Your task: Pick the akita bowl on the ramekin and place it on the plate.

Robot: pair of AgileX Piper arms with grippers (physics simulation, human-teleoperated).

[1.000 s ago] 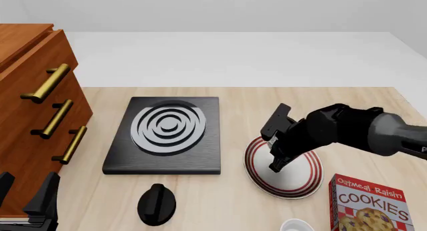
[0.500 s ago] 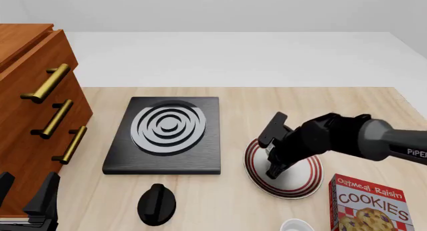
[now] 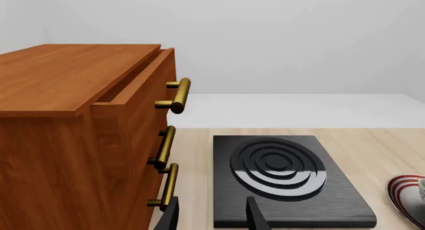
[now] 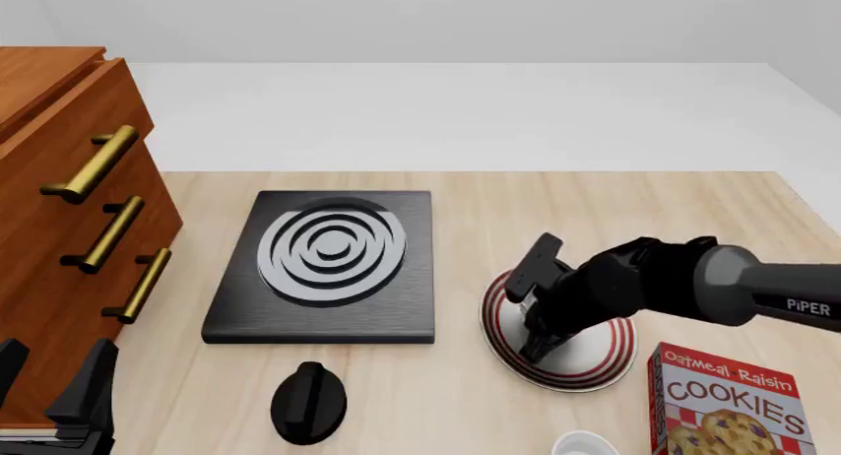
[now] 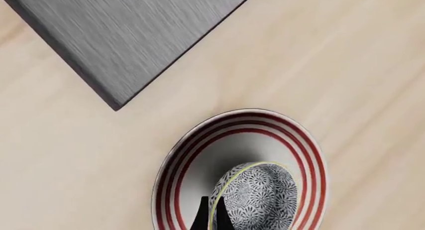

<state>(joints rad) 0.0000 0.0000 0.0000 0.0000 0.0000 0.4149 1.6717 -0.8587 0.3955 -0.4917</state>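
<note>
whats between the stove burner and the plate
Nothing: only a bare strip of wooden table separates the stove burner from the plate, clearest in the right wrist view.

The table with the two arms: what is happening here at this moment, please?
The right gripper is low over the red-ringed plate and holds the akita bowl by its rim, over the plate's middle. Whether the bowl already rests on the plate cannot be told. The left gripper is idle and open near the wooden drawer cabinet, beside the black stove burner. A cookies box stands close to the plate.
</note>
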